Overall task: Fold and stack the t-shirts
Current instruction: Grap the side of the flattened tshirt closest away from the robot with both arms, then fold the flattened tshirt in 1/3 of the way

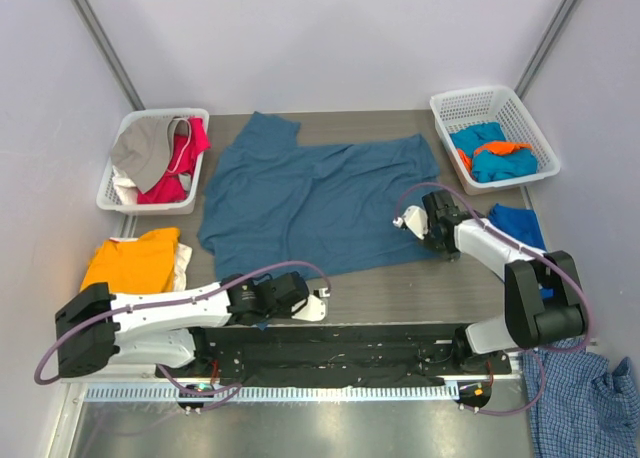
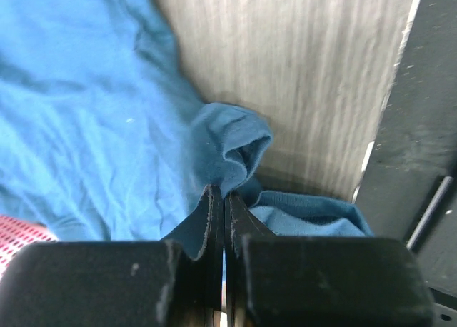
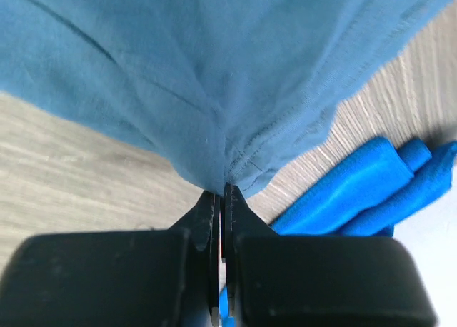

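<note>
My right tool (image 3: 222, 190) is hiding a pinch of the teal tee (image 3: 214, 70) and part of the bright blue garment (image 3: 350, 191), which the frame edge is cropping, while the top view is cutting off the checked shirt (image 1: 585, 403).
</note>
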Robot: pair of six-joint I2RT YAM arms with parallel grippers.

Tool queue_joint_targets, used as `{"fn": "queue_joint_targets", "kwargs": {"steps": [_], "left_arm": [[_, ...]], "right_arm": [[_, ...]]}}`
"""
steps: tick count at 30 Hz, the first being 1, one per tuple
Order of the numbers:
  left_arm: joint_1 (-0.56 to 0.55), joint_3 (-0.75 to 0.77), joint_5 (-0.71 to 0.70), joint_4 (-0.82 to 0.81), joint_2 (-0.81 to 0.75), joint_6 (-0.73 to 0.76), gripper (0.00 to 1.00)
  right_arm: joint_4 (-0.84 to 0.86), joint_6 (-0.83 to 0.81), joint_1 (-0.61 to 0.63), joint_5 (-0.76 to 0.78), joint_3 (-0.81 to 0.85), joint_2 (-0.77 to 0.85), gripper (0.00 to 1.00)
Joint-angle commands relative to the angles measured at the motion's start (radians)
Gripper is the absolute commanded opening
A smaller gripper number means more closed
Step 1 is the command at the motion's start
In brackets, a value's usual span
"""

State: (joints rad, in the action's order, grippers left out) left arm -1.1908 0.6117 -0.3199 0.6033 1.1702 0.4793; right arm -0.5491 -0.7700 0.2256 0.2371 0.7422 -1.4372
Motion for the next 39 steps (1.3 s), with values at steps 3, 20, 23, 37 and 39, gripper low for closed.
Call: {"fn": "queue_joint_targets", "kwargs": {"steps": [3, 20, 23, 37, 39], "left_arm": [[0.03, -0.056, -0.083, 0.004, -0.122, 0.018, 0.0], [0.218, -0.01, -0.173, -0.105, -0.222, 0.295, 0.0], [0.241, 0.029, -0.183, -0.146, -0.182, 0.355, 0.0], [0.531, 0.364, -0.025, -0.295, 0.163, 0.531, 0.0], [0.566, 0.411, -0.007, -0.303, 0.219, 0.539, 0.0]], "right_arm": [[-0.107, 0.023, 0.004, -0.009, 0.005, 0.149, 0.01], [-0.153, 0.009, 0.003, 0.041, 0.239, 0.039, 0.01], [-0.141, 0.003, 0.004, 0.044, 0.292, -0.009, 0.01], [-0.109, -0.058, -0.006, 0.074, 0.467, -0.249, 0.01], [-0.106, -0.068, -0.015, 0.068, 0.488, -0.275, 0.01]]}}
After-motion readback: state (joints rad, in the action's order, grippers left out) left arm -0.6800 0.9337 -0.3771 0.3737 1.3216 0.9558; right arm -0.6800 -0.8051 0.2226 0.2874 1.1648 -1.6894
